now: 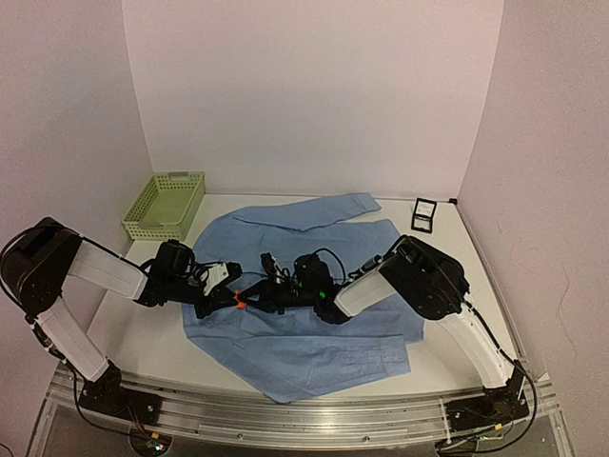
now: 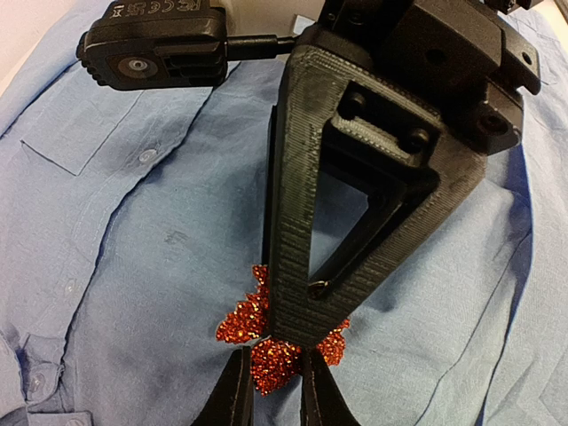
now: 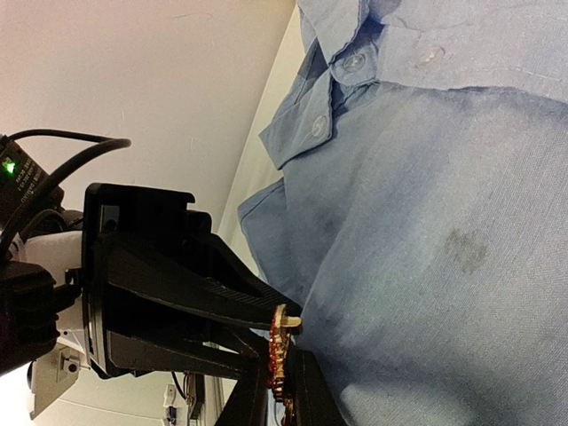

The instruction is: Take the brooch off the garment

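- green mesh basket (image 1: 134, 220) sits in the far left corner, just off the shirt's left shoulder area, with a strip of bare table (image 1: 157, 333) running from there down the left side to the near edge
- the only writing I can spot is on the black camera module (image 2: 151, 44) in the left wrist view: white compliance marks along its top edge, looks like "CE", and the rest is cut off
- garment (image 1: 314, 347) is spread flat mid-table, one sleeve close to the near edge and one sleeve up along the back wall
- left gripper (image 2: 277, 395) is pinched tight on the lower lobe of the brooch (image 2: 275, 359), fingers hugging both sides
- the brooch is held just above the shirt front, left of centre
- right gripper (image 3: 279, 399) comes in from the other side, and its fingers are clamped on the brooch too, seen edge-on; the two grippers are practically touching, so it's very cramped there
- tiny green light (image 3: 9, 166) glows on the left arm's hardware
- small black box (image 1: 423, 213) sits in the far right corner, well apart from the shirt; any print on it is too small to read
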You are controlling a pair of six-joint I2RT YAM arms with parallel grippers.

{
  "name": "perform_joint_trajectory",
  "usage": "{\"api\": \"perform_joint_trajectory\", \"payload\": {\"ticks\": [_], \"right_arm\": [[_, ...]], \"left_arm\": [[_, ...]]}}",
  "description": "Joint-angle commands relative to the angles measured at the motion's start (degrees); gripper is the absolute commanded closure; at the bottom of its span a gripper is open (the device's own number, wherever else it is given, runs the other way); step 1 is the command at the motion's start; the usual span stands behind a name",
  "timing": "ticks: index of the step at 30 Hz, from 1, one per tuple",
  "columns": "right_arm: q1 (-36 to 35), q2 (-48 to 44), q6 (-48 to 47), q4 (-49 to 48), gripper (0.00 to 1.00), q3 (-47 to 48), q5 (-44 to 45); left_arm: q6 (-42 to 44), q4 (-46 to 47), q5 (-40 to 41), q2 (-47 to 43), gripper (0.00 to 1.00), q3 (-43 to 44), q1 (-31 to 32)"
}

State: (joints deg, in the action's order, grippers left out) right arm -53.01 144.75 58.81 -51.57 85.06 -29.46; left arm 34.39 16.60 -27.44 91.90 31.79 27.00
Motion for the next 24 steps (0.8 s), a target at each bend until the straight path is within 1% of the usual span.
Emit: {"api": "perform_joint_trajectory", "payload": {"ticks": [1,5,10,11,12,15,18,20,24], "right_arm": [[-0.8,-0.7,-0.7,1.7,0.92,-2.0,-1.6],[-0.8,-0.7,-1.7,1.9,0.99,-1.9,-1.6],[-0.8,-1.0,-4.5,2.4,1.0,-1.7,-1.1],[-0.8,-1.1,-5.1,2.6,1.0,-1.7,-0.9],[-0.8,-1.4,-5.7,2.8,1.0,-1.7,-0.6],[-0.9,-2.7,-8.3,3.7,1.0,-2.2,0.6],[-0.8,-4.4,-12.2,5.1,1.0,-3.1,2.2],[-0.8,-5.3,-14.5,5.6,1.0,-3.6,3.0],[-1.0,-5.9,-18.1,5.8,1.0,-3.6,3.9]], "left_arm": [[-0.9,2.3,1.6,0.3,1.0,1.7,-0.5],[-0.8,2.1,1.0,0.3,1.0,1.7,-0.7],[0.1,-1.3,-1.9,-0.1,1.0,2.7,-1.6],[0.3,-2.5,-2.5,-0.2,0.97,3.1,-2.0],[0.6,-3.7,-3.2,-0.3,0.88,3.7,-2.5],[1.7,-7.6,-7.0,-1.0,0.7,5.1,-4.9],[5.1,-12.6,-12.0,-1.8,0.58,7.0,-7.1],[7.6,-16.4,-14.6,-2.0,0.54,8.6,-7.7],[10.1,-22.5,-19.0,-0.4,0.51,11.8,-7.7]]}}
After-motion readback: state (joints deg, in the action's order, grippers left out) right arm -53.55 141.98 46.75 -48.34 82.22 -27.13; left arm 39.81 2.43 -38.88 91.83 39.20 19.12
